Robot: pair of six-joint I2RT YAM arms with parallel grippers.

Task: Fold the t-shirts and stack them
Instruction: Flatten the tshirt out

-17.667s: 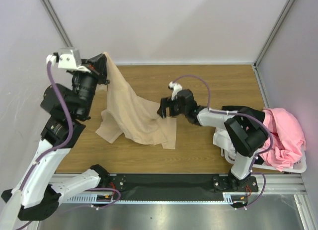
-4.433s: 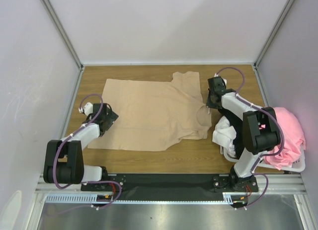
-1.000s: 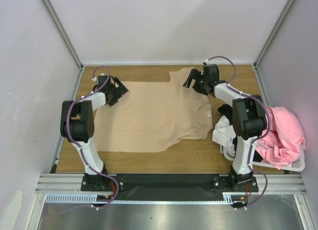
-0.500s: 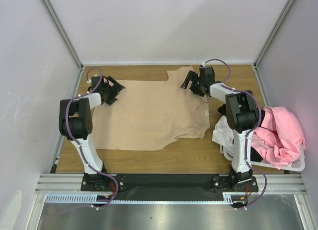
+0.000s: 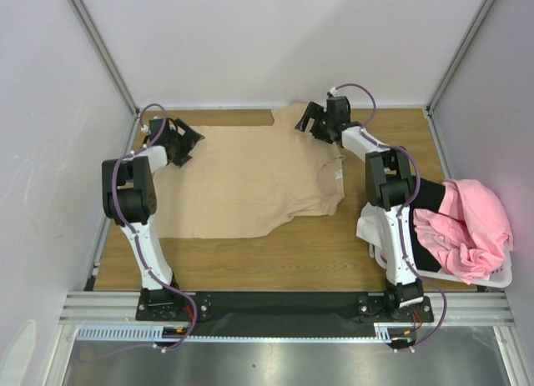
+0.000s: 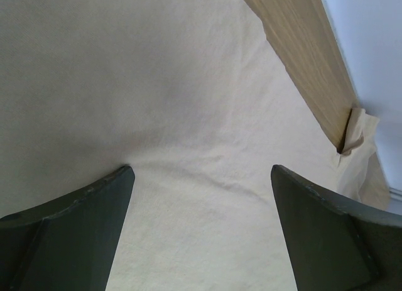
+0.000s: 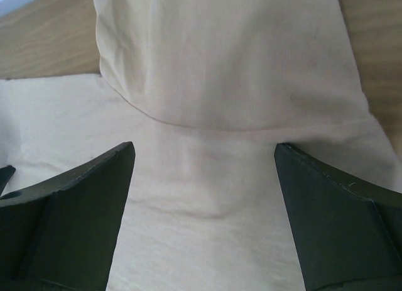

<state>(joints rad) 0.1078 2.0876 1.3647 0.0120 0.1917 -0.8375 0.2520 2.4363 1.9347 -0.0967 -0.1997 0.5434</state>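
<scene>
Left hand (image 6: 201, 178) and right hand (image 7: 204, 154) advanced; one tan t-shirt (image 5: 250, 177).

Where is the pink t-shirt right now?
In the top view, the pink t-shirt lies heaped in the white basket at the right edge of the table, right of the spread beige t-shirt.

Matt beige cloth t-shirt (image 5: 250, 182) on smooth wood-grain table (image 5: 317, 248).
</scene>
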